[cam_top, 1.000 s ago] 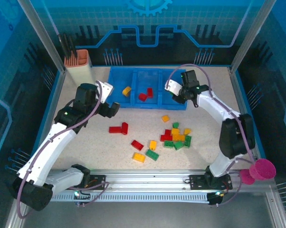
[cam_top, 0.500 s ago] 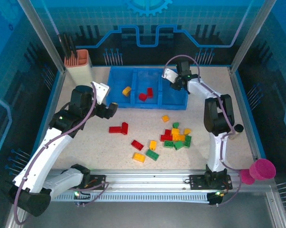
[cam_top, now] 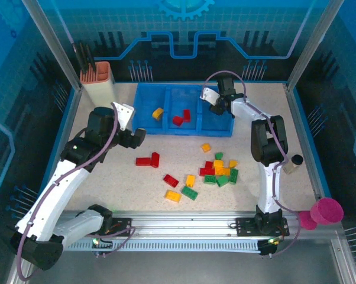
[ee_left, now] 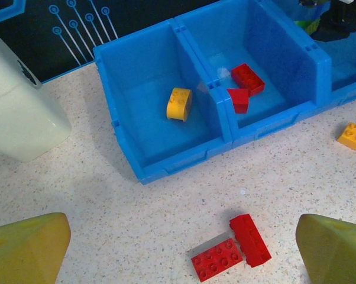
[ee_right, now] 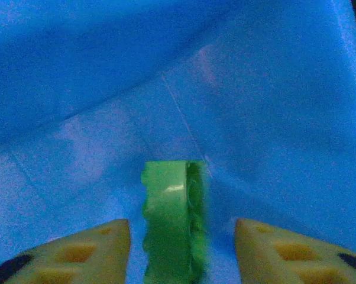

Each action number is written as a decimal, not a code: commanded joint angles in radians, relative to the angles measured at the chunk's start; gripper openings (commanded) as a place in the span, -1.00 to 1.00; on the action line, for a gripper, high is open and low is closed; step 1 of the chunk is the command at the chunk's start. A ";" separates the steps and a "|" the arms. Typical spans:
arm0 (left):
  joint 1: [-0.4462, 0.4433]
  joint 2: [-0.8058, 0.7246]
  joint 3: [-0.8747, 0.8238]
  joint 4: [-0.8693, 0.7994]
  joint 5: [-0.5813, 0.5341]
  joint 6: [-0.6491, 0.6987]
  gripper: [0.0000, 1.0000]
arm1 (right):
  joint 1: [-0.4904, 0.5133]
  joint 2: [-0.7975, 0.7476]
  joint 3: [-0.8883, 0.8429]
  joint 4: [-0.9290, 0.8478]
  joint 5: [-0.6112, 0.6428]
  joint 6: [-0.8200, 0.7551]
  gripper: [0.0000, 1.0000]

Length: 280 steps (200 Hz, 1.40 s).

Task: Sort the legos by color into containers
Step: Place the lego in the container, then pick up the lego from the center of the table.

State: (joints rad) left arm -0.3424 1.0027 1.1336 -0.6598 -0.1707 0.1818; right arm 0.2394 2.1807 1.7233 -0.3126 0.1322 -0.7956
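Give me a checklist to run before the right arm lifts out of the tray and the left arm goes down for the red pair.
1. Green brick free of the right fingers: ok, a gap shows on each side.
2. Green brick inside the tray: ok, blue walls surround it.
3. Green brick settled: cannot tell; it stands on edge.
4. Bins unmixed: ok, yellow brick in the left one, red bricks in the middle one.
5. Left fingers open: ok, spread either side of the red pair on the table.
6. Red pair apart for a single pick: not ok, they touch.
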 commanded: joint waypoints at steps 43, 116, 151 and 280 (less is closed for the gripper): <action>0.010 -0.014 0.055 -0.025 -0.042 -0.022 0.98 | 0.014 -0.101 -0.008 -0.016 -0.021 0.000 0.26; 0.010 -0.031 0.076 -0.007 -0.056 -0.034 0.99 | 0.126 -0.480 -0.285 0.244 0.229 0.148 1.00; 0.011 -0.051 0.071 0.017 -0.051 -0.025 0.98 | 0.179 -0.673 -0.273 -0.016 0.316 0.386 0.99; 0.011 -0.042 0.016 0.115 -0.039 -0.065 0.98 | 0.212 -0.821 -0.633 -0.418 -0.041 1.133 0.91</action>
State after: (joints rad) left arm -0.3412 0.9539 1.1542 -0.5766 -0.2207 0.1303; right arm 0.4282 1.3239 1.1042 -0.7521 0.0952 0.2001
